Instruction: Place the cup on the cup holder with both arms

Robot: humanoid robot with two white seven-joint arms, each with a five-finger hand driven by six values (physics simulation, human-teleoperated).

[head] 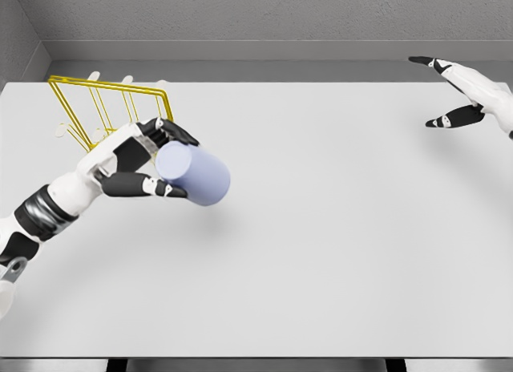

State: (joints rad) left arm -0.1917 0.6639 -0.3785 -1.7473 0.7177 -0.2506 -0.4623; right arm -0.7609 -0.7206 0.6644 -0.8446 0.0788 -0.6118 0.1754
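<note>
A pale lavender cup lies tilted on its side in my left hand, whose black fingers curl around its near end, above the white table. Just behind the hand, at the table's far left, stands the yellow wire cup holder, partly hidden by my hand and forearm. My right hand hovers at the far right edge of the table, fingers spread, holding nothing.
A grey wall runs along the back of the table. The table's left edge lies close to the holder.
</note>
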